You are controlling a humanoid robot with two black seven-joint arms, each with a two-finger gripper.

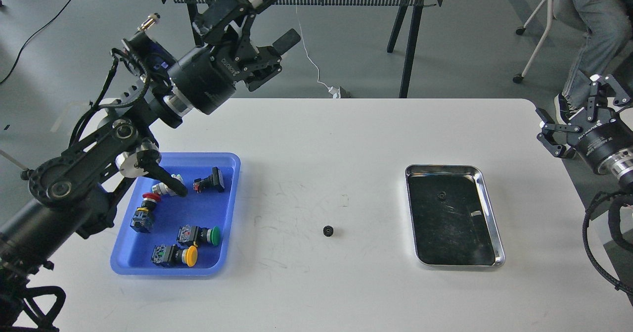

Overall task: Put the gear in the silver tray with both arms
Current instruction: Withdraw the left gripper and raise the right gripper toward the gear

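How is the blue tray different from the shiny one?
The blue tray is plastic-looking and matte; the silver tray is shiny metal with a dark, scratched bottom. The blue tray holds several push-button switches; the silver tray holds only one small gear. The blue tray sits left, the silver tray right. Both are rectangular with raised rims.

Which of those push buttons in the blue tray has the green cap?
The green-capped button lies low in the blue tray, just above the yellow-capped button. The red-capped button sits further up on the left.
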